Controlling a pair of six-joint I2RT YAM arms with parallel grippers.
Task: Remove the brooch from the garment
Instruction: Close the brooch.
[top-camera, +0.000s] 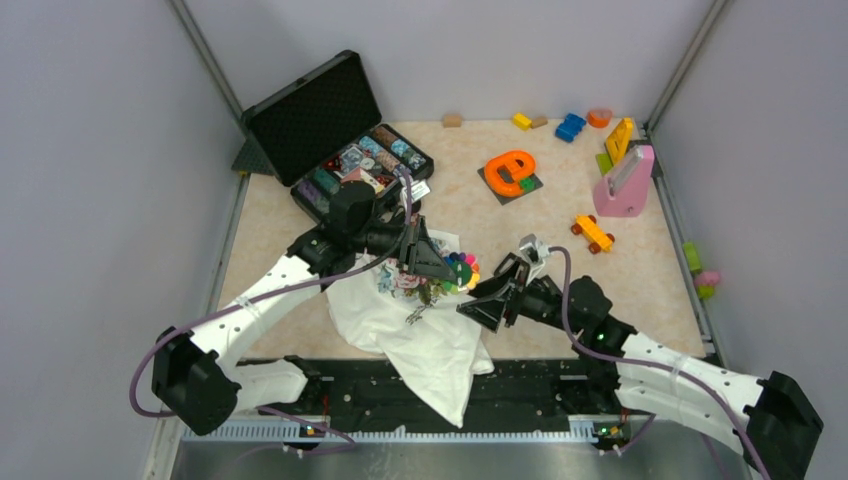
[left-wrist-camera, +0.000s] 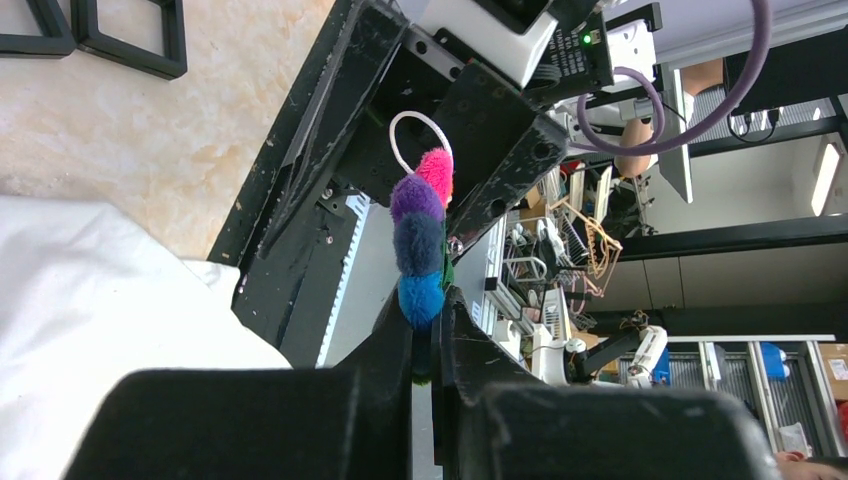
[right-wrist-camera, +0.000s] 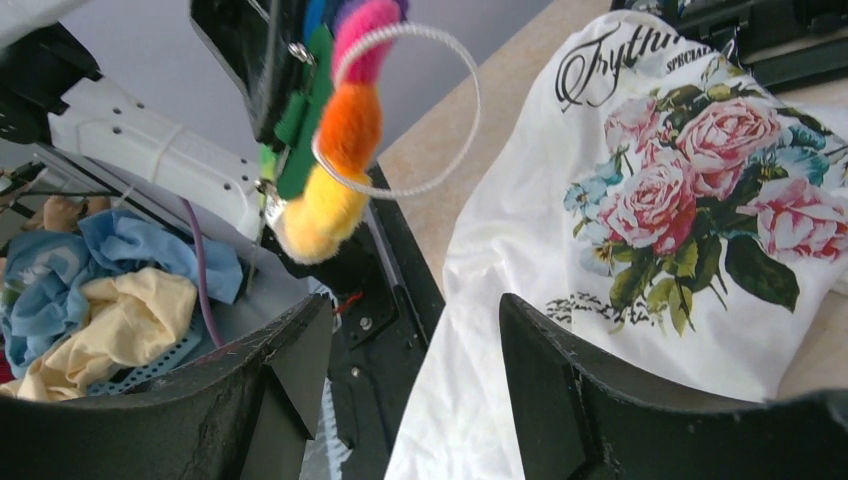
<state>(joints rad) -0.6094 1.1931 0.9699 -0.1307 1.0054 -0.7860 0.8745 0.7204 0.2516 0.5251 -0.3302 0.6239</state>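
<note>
brooch (left-wrist-camera: 420, 240) gripped by left pincer (left-wrist-camera: 428, 315), lifted clear of garment (right-wrist-camera: 520, 230)

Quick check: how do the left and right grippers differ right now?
The left gripper is shut on the brooch; the right gripper stands open and holds nothing. The left gripper's fingers pinch the brooch's lower edge, while the right gripper's fingers stand clear of the brooch. Both have black fingers and face the brooch.
</note>
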